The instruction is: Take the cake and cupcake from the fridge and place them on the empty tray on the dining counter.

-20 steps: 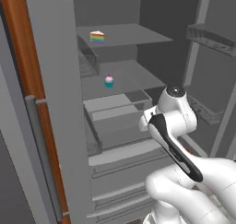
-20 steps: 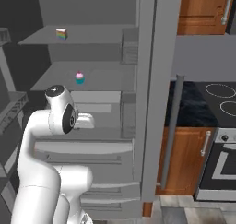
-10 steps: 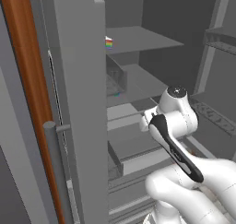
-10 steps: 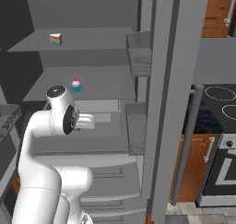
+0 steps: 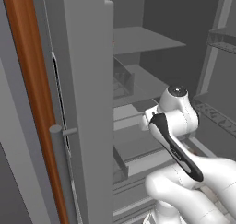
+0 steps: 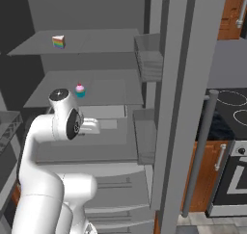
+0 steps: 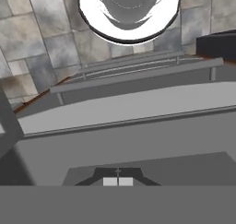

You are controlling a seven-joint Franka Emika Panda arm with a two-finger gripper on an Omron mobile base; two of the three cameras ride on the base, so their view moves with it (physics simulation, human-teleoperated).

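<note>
A white Franka arm folds up at the open fridge [image 6: 169, 108], its gripper [image 7: 118, 181] clenched and empty, the finger tips pressed together and touching nothing as the hand camera looks down over the fridge's lower drawers toward the stone floor. Nearest the arm in the right base view, the open door with its shelf bins [image 6: 147, 59] stands just beside the elbow; any sweep to that side could, by the look of it, clip the door or its handle. Beyond the arm's upper joint, the pink-frosted cupcake [image 6: 80, 90] sits on the middle shelf, small enough that a hasty reach with shut jaws might knock it over. Farthest back, the rainbow cake [image 6: 58, 42] waits on the top shelf, well apart from the hand.
</note>
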